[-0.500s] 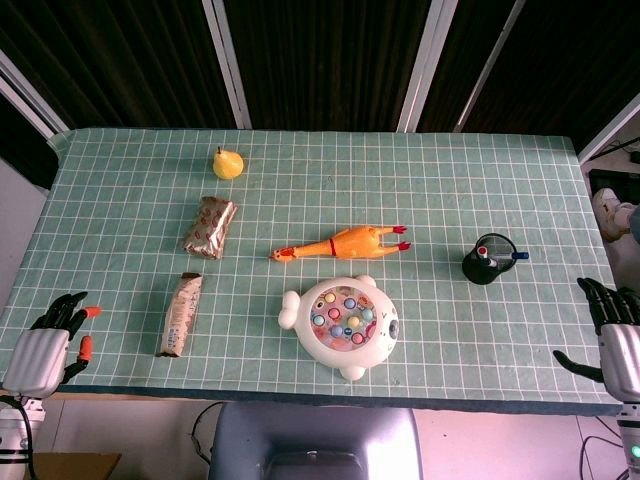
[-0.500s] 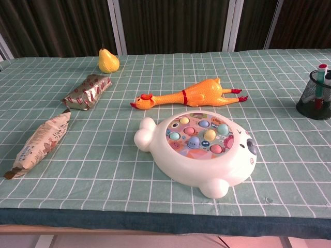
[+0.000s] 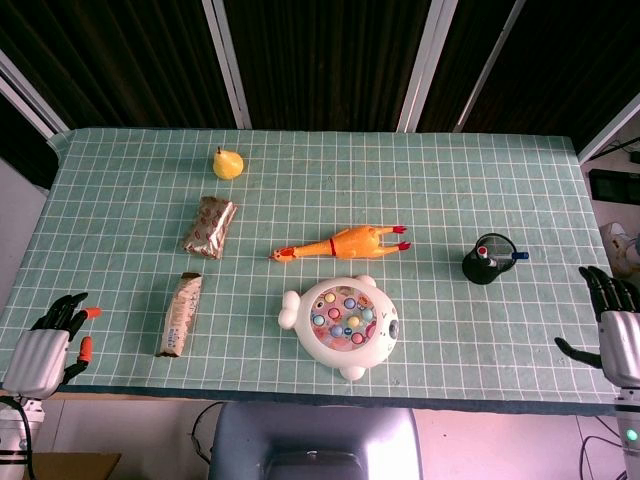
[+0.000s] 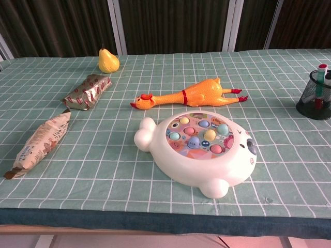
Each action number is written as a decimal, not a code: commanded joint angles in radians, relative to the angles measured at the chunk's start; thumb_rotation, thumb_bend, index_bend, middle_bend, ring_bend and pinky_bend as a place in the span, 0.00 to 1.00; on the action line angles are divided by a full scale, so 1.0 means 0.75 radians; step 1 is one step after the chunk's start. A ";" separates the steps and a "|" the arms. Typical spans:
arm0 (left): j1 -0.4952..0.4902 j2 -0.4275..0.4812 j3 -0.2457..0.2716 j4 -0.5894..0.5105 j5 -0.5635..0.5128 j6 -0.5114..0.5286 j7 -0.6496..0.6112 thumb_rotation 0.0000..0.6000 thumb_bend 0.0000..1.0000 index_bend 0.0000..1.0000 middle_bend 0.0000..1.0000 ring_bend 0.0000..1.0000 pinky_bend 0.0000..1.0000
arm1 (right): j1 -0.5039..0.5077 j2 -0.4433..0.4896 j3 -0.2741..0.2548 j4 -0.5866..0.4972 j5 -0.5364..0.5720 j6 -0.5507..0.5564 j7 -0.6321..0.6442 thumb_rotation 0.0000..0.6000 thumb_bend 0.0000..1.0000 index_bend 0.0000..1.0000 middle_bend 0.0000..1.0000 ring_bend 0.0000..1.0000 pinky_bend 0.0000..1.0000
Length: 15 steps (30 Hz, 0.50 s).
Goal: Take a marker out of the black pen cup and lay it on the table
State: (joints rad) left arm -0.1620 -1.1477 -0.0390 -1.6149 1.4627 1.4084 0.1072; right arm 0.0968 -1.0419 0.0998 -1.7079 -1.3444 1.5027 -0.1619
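The desk [image 3: 450,180] wears a green cloth gridded in white. Yellow pear [image 3: 228,163], orange rubber chicken [image 3: 345,243] with red feet and beak, white fishing toy [image 3: 342,326] dotted with pastel fish. The black pen cup [image 3: 487,262] is mesh, with red- and blue-capped markers [image 4: 320,85].

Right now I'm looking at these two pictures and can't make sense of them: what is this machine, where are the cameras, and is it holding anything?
It is a two-armed robot with finger hands, steered by a person. One picture looks down from its head, the other looks forward from its chest.

In the head view its left hand and right hand sit at the near corners of the table, both holding nothing.

On the checked cloth lie a pear, a foil snack pack, a wrapped snack bar, a rubber chicken and a white fishing-game toy. The black pen cup stands at the right with markers still inside.
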 commanded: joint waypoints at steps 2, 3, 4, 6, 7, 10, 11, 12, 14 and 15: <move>0.002 0.008 0.003 -0.007 0.009 0.003 -0.010 1.00 0.58 0.29 0.10 0.09 0.33 | 0.071 -0.060 0.062 0.070 0.058 -0.040 -0.163 1.00 0.21 0.32 0.41 0.47 0.52; 0.004 0.009 0.006 -0.009 0.014 0.005 -0.011 1.00 0.58 0.29 0.10 0.09 0.33 | 0.093 -0.073 0.075 0.094 0.067 -0.053 -0.211 1.00 0.21 0.35 0.46 0.53 0.57; 0.005 0.010 0.008 -0.010 0.018 0.007 -0.011 1.00 0.58 0.29 0.10 0.09 0.33 | 0.110 -0.084 0.086 0.114 0.077 -0.063 -0.243 1.00 0.21 0.38 0.54 0.62 0.64; 0.007 0.011 0.011 -0.011 0.027 0.012 -0.013 1.00 0.58 0.29 0.10 0.09 0.33 | 0.150 -0.108 0.115 0.156 0.107 -0.090 -0.310 1.00 0.21 0.42 0.69 0.77 0.75; 0.006 0.011 0.012 -0.009 0.028 0.011 -0.013 1.00 0.58 0.29 0.10 0.09 0.33 | 0.168 -0.116 0.126 0.176 0.118 -0.106 -0.331 1.00 0.21 0.44 0.74 0.82 0.79; 0.005 0.012 0.011 -0.011 0.021 0.003 -0.013 1.00 0.58 0.29 0.10 0.09 0.33 | 0.227 -0.130 0.157 0.229 0.169 -0.185 -0.379 1.00 0.21 0.50 0.87 0.94 0.88; 0.005 0.013 0.010 -0.012 0.020 0.002 -0.014 1.00 0.58 0.29 0.10 0.09 0.33 | 0.243 -0.130 0.164 0.237 0.189 -0.214 -0.389 1.00 0.21 0.53 0.92 0.98 0.91; 0.004 0.013 0.009 -0.011 0.020 0.003 -0.015 1.00 0.58 0.29 0.10 0.09 0.33 | 0.265 -0.126 0.171 0.244 0.214 -0.254 -0.406 1.00 0.21 0.54 0.94 0.99 0.92; 0.005 0.012 0.008 -0.010 0.019 0.004 -0.015 1.00 0.58 0.29 0.10 0.09 0.33 | 0.295 -0.122 0.180 0.259 0.248 -0.305 -0.437 1.00 0.21 0.56 0.98 1.00 0.95; 0.004 0.012 0.008 -0.010 0.017 0.002 -0.015 1.00 0.58 0.29 0.10 0.09 0.33 | 0.314 -0.124 0.185 0.270 0.268 -0.331 -0.458 1.00 0.21 0.57 0.99 1.00 0.96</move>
State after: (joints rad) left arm -0.1587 -1.1386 -0.0332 -1.6226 1.4761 1.4100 0.0960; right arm 0.2978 -1.1315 0.2222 -1.5274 -1.1799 1.2975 -0.4706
